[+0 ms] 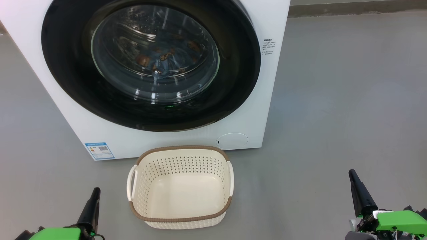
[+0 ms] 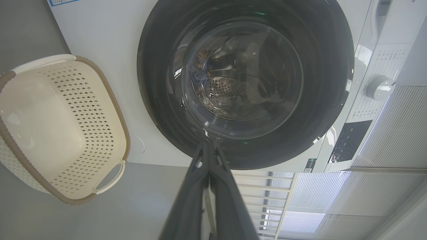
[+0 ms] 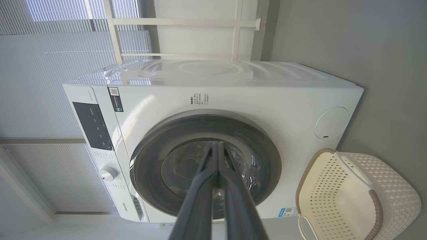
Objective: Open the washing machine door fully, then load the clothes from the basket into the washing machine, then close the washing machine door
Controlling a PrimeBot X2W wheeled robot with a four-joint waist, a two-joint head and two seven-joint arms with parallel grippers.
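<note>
Both arms sit low, left fingers (image 1: 90,210) and right fingers (image 1: 362,196) pressed together, pointing toward the seemingly closed door (image 1: 66,66) behind the basket (image 1: 181,220).

The washing machine (image 1: 270,110) is cropped above; sticker (image 1: 99,150) unreadable.
</note>
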